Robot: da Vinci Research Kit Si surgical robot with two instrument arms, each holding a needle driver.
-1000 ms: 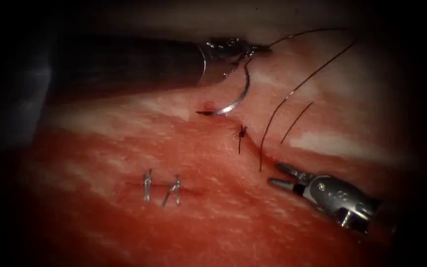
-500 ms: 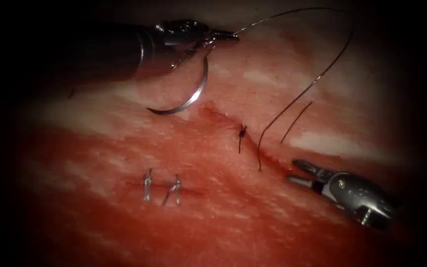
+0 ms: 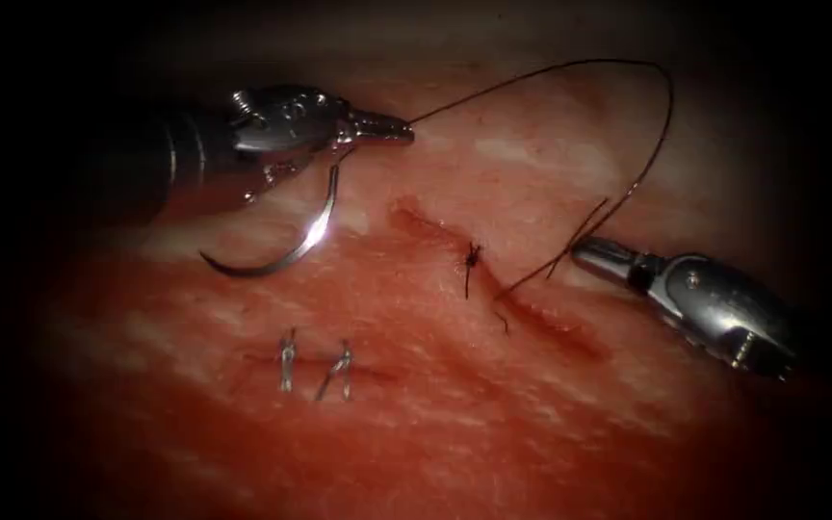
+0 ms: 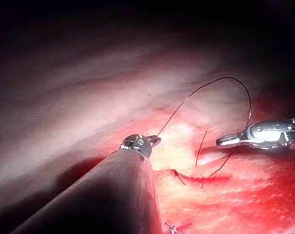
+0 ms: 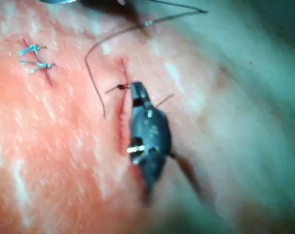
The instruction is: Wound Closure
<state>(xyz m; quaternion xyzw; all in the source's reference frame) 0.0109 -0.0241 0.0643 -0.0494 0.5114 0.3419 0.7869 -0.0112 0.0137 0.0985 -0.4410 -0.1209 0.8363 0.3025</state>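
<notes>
So in the endoscope view the left tool (image 3: 377, 126) comes in from the upper left with its jaws pressed together on the thread, the needle hanging from it just below them. The needle's curve hangs down and sweeps off to the left, tip free in the air above the tissue (image 3: 455, 404), not in it at all, and well left of the cut (image 3: 493, 279). The thread (image 3: 628, 77) leaves the jaws, arcs up and over to the right, then drops back to the cut, where it goes into the tissue near a small dark knot (image 3: 472, 256). The right tool (image 3: 594, 255) sits just right of the cut with its jaws pressed together; the thread crosses right by its tip, but I honestly can't tell if it's pinching the thread or just shut on nothing. Lower left there's a second little cut already closed with two pale stitches (image 3: 315, 366). Left wrist view: the left tool (image 4: 154, 141) is at the end of its dark shaft with the thread (image 4: 225, 80) looping away from it, the right tool (image 4: 225, 142) next to the red cut (image 4: 206, 178). Right wrist view: the right tool (image 5: 138, 90) has its tip above the tissue, off to the side of the cut (image 5: 122, 122), and only looks beside the knot (image 5: 121, 87) from this angle, thread (image 5: 91, 73) curving past, pale stitches (image 5: 36, 57) off to the side.
</notes>
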